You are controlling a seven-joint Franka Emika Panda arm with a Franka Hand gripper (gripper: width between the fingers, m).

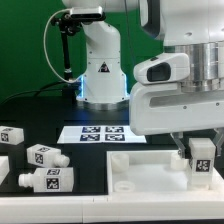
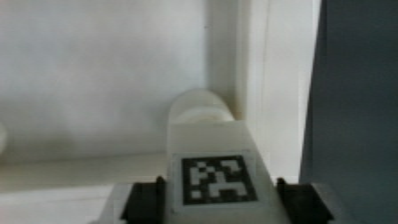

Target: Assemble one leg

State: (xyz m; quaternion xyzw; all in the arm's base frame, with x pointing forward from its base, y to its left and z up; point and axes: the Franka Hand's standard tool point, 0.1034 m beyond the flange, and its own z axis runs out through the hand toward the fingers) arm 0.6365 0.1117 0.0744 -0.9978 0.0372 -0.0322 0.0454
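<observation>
My gripper (image 1: 201, 156) is closing on a leg (image 1: 203, 158), a small white block with a black-and-white tag. The leg is upright over the near right corner of the large white tray-like piece (image 1: 140, 172). In the wrist view the leg (image 2: 214, 150) fills the middle, its round peg end (image 2: 201, 104) pointing down into the tray's inner corner (image 2: 249, 60), and the black fingers (image 2: 151, 200) are closing in on both its sides. Four more legs lie at the exterior view's left.
The marker board (image 1: 102, 132) lies flat behind the tray. The arm's white base (image 1: 100, 75) stands at the back. The table is black; its dark surface shows beyond the tray's rim in the wrist view (image 2: 356, 90).
</observation>
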